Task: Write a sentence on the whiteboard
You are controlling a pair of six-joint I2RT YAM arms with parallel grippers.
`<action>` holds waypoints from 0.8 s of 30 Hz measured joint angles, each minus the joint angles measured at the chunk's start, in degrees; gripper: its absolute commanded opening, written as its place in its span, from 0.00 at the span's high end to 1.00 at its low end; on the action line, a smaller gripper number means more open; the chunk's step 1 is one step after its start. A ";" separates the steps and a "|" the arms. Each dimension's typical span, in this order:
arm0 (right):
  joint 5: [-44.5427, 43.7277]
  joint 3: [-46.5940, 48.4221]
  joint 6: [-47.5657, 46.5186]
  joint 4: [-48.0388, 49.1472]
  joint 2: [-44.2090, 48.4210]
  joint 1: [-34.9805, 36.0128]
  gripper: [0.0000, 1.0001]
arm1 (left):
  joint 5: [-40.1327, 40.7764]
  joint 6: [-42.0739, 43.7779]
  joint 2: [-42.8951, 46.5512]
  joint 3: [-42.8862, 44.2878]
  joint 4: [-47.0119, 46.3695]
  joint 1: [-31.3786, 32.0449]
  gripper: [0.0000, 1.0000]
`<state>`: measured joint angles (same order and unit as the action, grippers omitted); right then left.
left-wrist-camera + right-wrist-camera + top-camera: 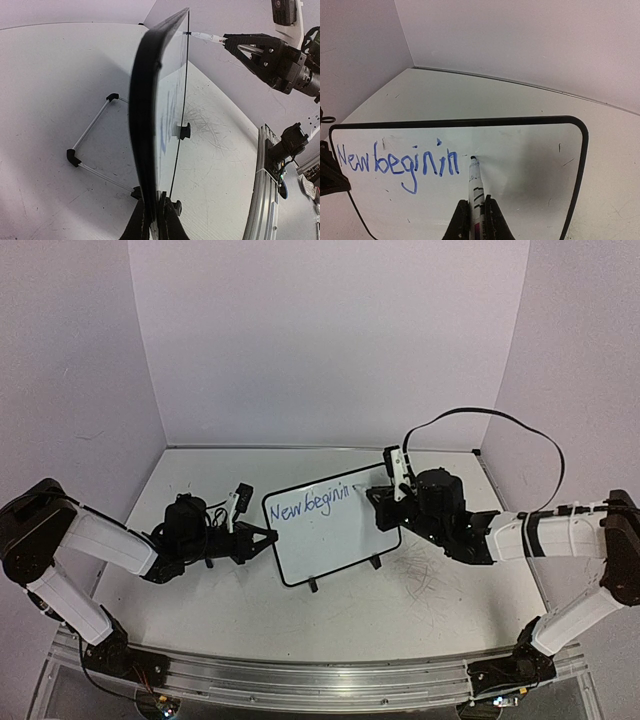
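Top view: whiteboard [335,538] is standing on the surface [300,630], left fingers [255,540] clamping its left edge.
Left wrist: board is running edge-on between those closed fingers.
Right wrist: right fingers [461,221] are gripping a marker [475,180], tip touching just after the sentence [395,163], "New beginin".

The centre of the top view is blocked by the propped whiteboard [332,542]. Its left edge is occupied by the left gripper [266,539], clamped on the frame; its upper right corner by the right gripper [376,497] and the marker [475,181] held there. Behind it, passage is narrowed by the wire stand [73,157]. Bare table [200,476] is left at upper left and lower centre.
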<state>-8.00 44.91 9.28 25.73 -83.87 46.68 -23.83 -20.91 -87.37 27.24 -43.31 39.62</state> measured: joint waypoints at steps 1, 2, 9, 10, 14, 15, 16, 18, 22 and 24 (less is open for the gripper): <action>0.02 0.20 0.00 0.06 -0.14 0.00 1.00 | 0.00 -0.02 0.00 0.00 0.00 0.00 1.00; 0.08 0.37 0.00 0.19 -0.27 0.00 1.00 | 0.01 -0.02 0.00 0.00 0.01 0.00 1.00; 0.90 0.52 0.08 0.38 -0.50 0.00 1.00 | 0.01 -0.02 0.00 0.00 0.02 0.00 1.00; 1.15 0.52 0.13 0.38 -0.53 0.00 1.00 | 0.02 -0.02 0.00 0.00 0.02 0.00 1.00; 1.69 0.50 0.42 0.34 -0.55 0.02 1.00 | 0.00 -0.02 0.00 0.00 0.02 0.00 1.00; 1.70 0.40 0.49 0.36 -0.55 0.02 1.00 | 0.00 -0.02 0.00 0.00 0.02 0.00 1.00; 1.72 0.30 0.55 0.38 -0.55 0.02 1.00 | 0.00 -0.02 0.00 0.00 0.02 0.00 1.00; 1.76 -0.01 0.72 0.37 -0.55 0.02 1.00 | 0.02 -0.02 0.00 0.00 0.03 0.00 1.00; 1.82 -0.82 0.94 0.37 -0.53 0.16 1.00 | 0.04 -0.04 0.00 0.00 0.05 -0.02 1.00; 1.82 -1.07 1.04 0.36 -0.53 0.24 1.00 | 0.04 -0.04 0.00 0.00 0.09 -0.02 1.00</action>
<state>-6.18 43.84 10.32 26.08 -84.40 46.92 -23.79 -20.95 -87.37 27.24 -43.22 39.59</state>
